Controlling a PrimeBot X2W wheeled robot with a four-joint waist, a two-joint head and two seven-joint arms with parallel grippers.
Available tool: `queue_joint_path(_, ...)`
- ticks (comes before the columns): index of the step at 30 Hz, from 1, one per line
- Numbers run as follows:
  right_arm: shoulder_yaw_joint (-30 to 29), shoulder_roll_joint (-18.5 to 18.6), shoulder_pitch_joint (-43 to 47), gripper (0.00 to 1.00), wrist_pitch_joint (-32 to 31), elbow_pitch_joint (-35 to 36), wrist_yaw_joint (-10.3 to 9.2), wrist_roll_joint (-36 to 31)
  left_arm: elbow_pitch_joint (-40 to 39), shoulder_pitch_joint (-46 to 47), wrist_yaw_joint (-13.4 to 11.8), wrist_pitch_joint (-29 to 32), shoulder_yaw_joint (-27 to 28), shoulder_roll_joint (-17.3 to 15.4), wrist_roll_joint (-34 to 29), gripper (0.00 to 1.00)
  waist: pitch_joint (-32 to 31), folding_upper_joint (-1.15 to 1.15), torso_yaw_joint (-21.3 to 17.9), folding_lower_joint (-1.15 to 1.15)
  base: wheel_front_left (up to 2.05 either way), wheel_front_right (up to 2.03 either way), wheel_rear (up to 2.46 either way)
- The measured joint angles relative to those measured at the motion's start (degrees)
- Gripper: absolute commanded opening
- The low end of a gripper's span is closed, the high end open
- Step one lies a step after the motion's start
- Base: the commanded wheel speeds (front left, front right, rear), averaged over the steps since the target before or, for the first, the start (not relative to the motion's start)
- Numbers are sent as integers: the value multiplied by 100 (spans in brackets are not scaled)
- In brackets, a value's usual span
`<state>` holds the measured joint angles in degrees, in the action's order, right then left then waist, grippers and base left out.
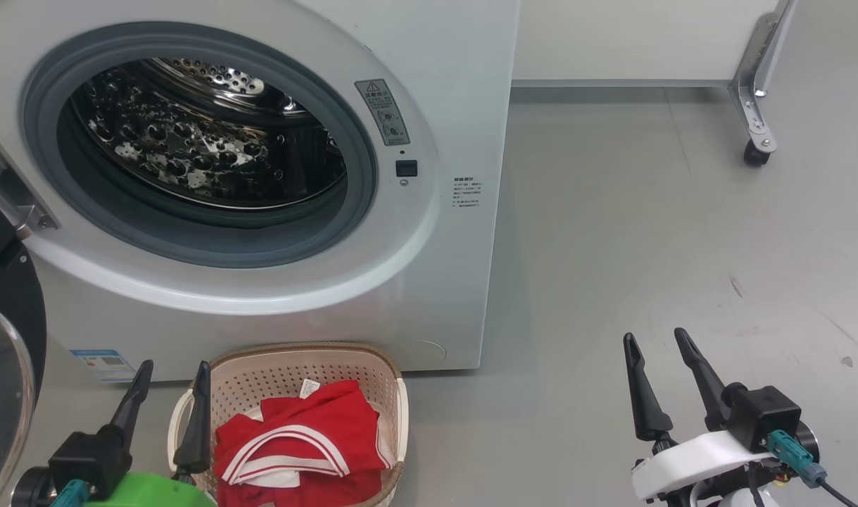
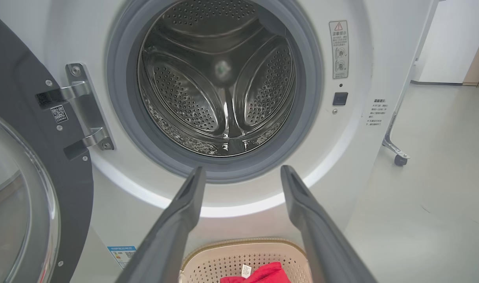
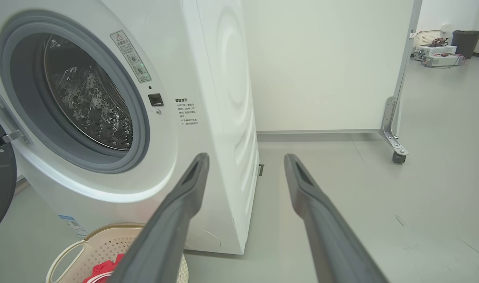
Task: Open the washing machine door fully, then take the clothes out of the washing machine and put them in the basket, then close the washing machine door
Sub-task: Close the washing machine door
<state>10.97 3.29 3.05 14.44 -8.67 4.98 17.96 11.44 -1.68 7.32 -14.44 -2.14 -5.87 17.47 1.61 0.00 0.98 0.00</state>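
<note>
Floor (image 1: 647,246): smooth pale grey with a slight sheen and a few dark scuff marks (image 1: 736,285) toward the right. White washing machine (image 1: 457,70) stands on it at the left. Cream basket (image 1: 288,351) sits on the floor just in front of the machine's lower casing; contact cannot be told. Behind and to the right, a white panel (image 1: 612,35) rests on a small black caster (image 1: 754,156). Far back, a dark bin (image 3: 466,41) and flat boxes (image 3: 435,55) with cables sit on the floor.
</note>
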Motion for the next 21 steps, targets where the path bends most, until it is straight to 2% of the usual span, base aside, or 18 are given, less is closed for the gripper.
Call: queue_joint_path(21, -52, -9, 1, 100, 0, 3, 44, -40, -179, -97, 1, 0, 11, 82, -175, 100, -18, 0, -39, 0, 0, 0, 0)
